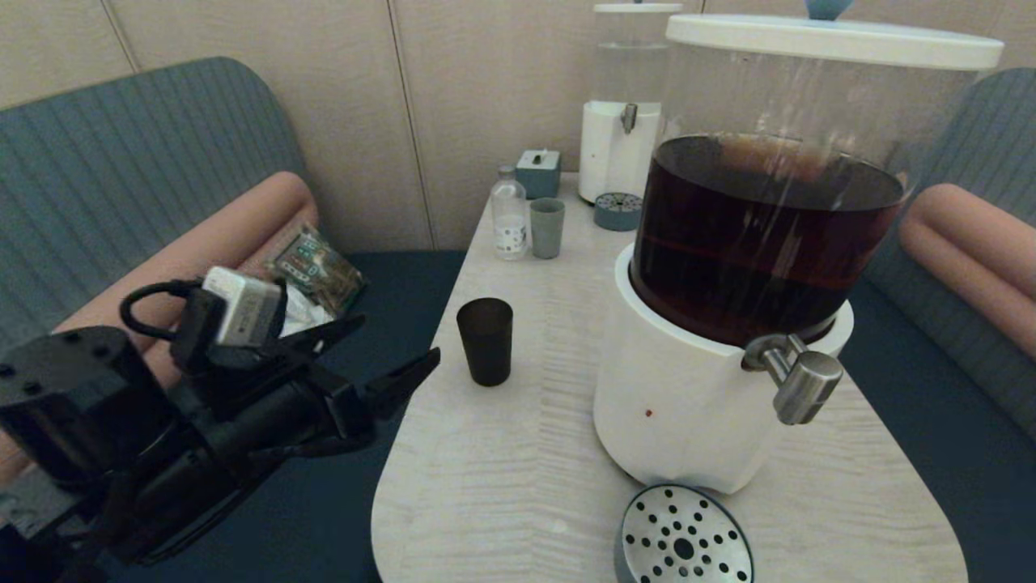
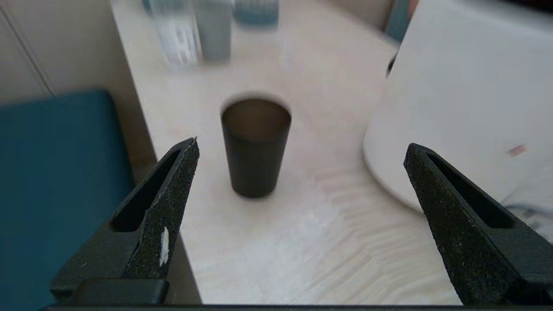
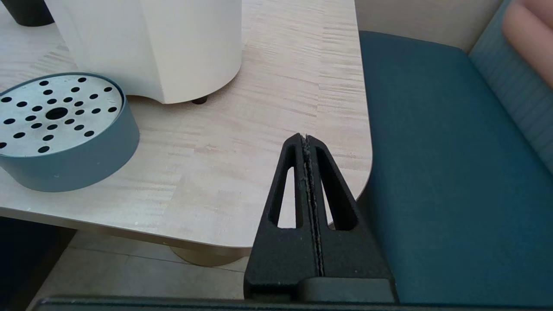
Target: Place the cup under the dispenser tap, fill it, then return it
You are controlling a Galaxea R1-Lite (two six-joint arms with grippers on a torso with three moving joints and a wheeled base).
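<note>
The small black cup [image 1: 485,340] stands upright on the pale table [image 1: 502,486], left of the big dispenser [image 1: 728,324] holding dark brown liquid. Its steel tap [image 1: 797,380] juts out at the front right, above the round perforated drip tray [image 1: 684,538], which has nothing on it. My left gripper [image 1: 396,340] hovers open at the table's left edge, a short way from the cup and apart from it. In the left wrist view the cup [image 2: 255,147] sits ahead of the open left gripper [image 2: 302,144], nearer one finger. The right gripper [image 3: 305,139] is shut on nothing by the table's near right corner.
At the back stand a grey-green cup [image 1: 547,228], a clear bottle [image 1: 510,214], a teal box [image 1: 538,172], a smaller clear-liquid dispenser [image 1: 623,105] and its drip tray [image 1: 617,210]. Blue bench seats flank the table on both sides. The big dispenser's white base [image 2: 466,108] lies close to the left gripper's path.
</note>
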